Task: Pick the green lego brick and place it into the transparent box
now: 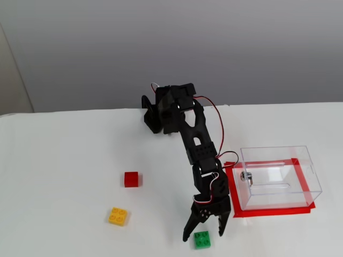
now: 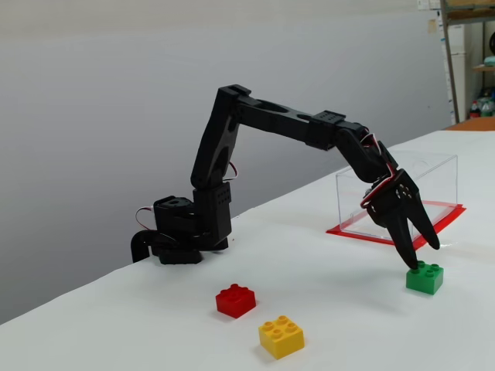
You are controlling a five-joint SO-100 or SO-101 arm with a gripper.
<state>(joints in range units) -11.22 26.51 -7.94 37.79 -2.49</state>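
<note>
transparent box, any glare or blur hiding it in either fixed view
No. In a fixed view from above, the clear plastic rectangular box is sharp under soft, even light, with only faint wall reflections; in a fixed view from the side it is slightly softer, still readable, with no strong shadows.
</note>
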